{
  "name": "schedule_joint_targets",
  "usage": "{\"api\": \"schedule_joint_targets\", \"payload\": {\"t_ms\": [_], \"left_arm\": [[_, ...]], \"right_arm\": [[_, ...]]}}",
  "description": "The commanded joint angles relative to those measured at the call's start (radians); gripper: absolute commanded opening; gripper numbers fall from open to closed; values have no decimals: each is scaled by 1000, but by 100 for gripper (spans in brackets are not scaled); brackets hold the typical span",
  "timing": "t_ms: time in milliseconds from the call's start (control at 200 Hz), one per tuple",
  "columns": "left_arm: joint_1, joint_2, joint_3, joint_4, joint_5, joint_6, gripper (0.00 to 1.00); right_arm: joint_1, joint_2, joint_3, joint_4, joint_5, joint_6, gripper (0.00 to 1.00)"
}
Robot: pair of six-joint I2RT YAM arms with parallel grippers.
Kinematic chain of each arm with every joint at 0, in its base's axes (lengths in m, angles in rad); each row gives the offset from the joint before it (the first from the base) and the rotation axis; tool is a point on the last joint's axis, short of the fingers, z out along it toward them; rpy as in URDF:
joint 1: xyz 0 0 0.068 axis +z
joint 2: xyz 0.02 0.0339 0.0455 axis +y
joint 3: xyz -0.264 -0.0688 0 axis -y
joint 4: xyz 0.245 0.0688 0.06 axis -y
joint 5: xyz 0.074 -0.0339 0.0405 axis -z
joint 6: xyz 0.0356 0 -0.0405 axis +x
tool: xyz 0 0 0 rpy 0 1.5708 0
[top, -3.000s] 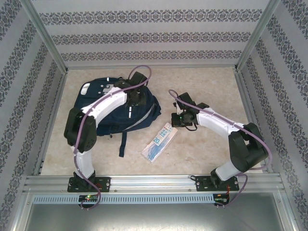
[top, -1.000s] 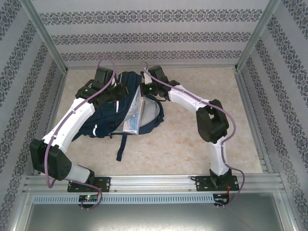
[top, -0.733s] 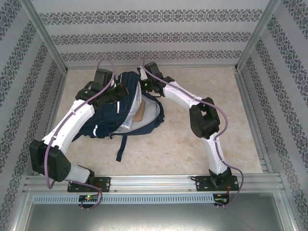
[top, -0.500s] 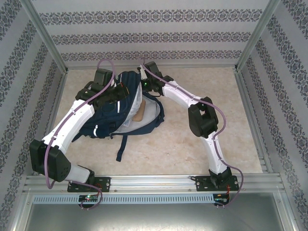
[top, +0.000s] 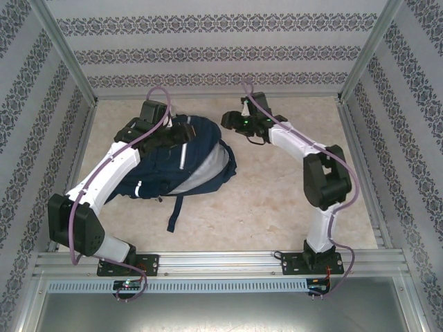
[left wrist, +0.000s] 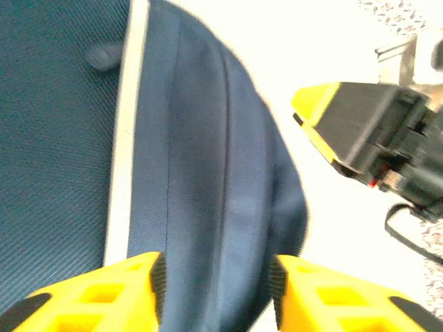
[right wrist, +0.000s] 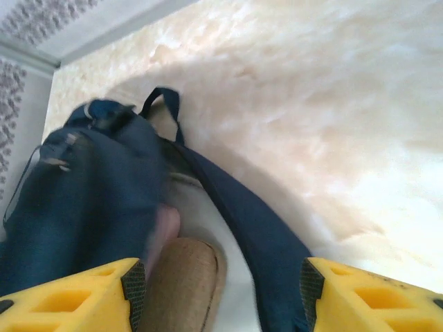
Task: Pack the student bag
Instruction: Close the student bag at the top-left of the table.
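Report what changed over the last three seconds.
The right gripper carried the packet from the table into the bag, let go and pulled back to the right, jaws open. The left gripper, which held the bag's mouth up, has opened and the mouth has sagged. The bag stayed in place.

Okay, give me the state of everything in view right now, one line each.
student bag: lying on the table, main compartment open, pale lining showing.
tan item: lying inside the bag's opening.
left gripper: open, over the bag's fabric.
right gripper: open, empty, just to the right of the bag.
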Motion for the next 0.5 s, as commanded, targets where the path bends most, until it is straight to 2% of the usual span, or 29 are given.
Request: {"api": "schedule_joint_targets", "payload": {"t_ms": [0,95,190,395,500], "left_arm": [[-6,0,-14,43,31,-4,52],[-6,-27,-15,2,-26,-1,58],[-2,-71,-28,-69,-127,-14,65],[68,-244,-209,-182,-295,-149,65],[130,-371,-367,-201,-302,-245,64]], "right_arm": [[5,-105,-94,48,27,21,63],[6,-169,-158,42,24,9,63],[15,-224,-205,32,16,-11,63],[76,-315,-300,16,25,-52,62],[139,-344,-324,4,51,-78,62]]}}
